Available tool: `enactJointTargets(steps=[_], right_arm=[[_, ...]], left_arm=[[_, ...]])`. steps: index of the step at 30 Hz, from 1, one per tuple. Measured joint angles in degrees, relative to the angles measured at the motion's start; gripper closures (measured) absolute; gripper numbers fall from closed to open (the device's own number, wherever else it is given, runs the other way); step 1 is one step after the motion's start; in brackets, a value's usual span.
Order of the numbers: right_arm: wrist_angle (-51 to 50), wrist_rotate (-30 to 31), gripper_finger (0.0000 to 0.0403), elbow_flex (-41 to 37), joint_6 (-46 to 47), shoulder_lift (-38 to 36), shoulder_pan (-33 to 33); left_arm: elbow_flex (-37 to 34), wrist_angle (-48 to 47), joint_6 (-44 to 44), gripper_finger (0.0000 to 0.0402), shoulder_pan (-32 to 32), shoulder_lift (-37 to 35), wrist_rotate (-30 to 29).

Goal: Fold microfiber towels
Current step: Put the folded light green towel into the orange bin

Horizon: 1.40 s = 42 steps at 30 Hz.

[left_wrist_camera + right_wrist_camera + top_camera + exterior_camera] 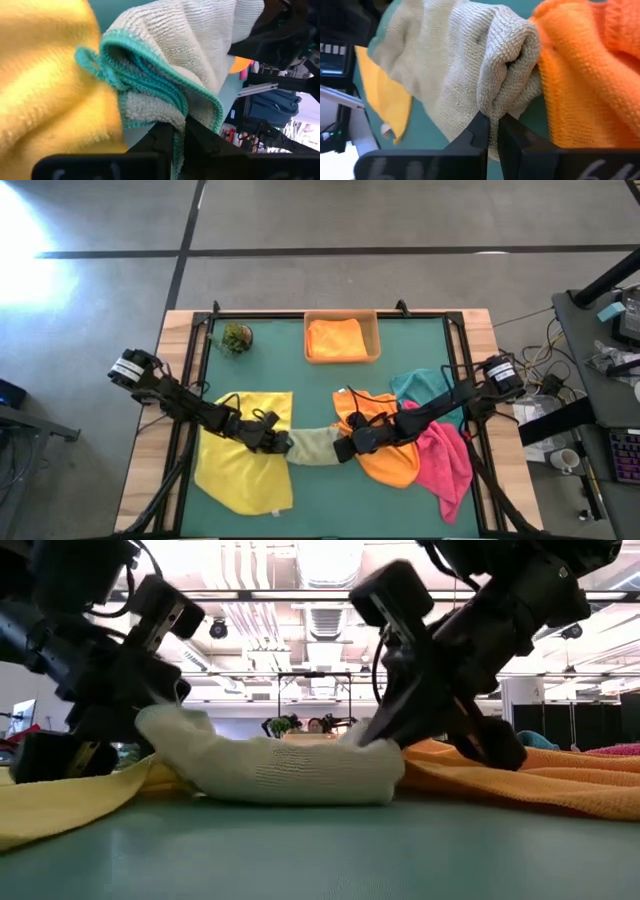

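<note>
High view: the olive green towel [312,446] lies bunched at the middle of the green surface [320,390], stretched between the two grippers. The left gripper [281,444] has its jaws clenched on the towel's teal-stitched edge, just beside the yellow towel [245,470] spread flat at the left. The right gripper [344,448] has its jaws clenched on a fold at the towel's other end, beside the orange towel [390,455]. A pink towel [445,465] and a teal towel [425,385] lie crumpled at the right. A second orange towel [336,338], folded, sits in the tan tray [376,340] at the far edge, near a small green plant ball [237,337].
</note>
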Motion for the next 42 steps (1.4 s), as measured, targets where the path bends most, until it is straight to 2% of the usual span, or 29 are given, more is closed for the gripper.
enactJointTargets(steps=[9,19,28,35,42], right_arm=[[-0.5,0.6,0.039,0.0,-3.7,-5.1,0.6],[-1.5,3.9,0.039,0.0,-7.4,-11.1,1.5],[-2.3,6.5,0.039,0.0,-9.6,-14.9,1.6],[-3.7,11.5,0.039,0.0,-11.5,-18.5,1.6],[-11.9,18.6,0.039,0.0,-15.0,-24.4,0.1]], left_arm=[[4.8,0.5,7.7,0.0394,0.0,-2.5,-0.1],[8.0,0.5,11.7,0.0395,0.0,-3.5,-0.1],[10.6,0.1,23.0,0.0396,2.2,-6.8,-1.9],[10.9,-1.7,28.5,0.0396,5.5,-10.7,-1.8],[11.5,-1.5,37.1,0.0396,11.1,-12.0,-1.8]])
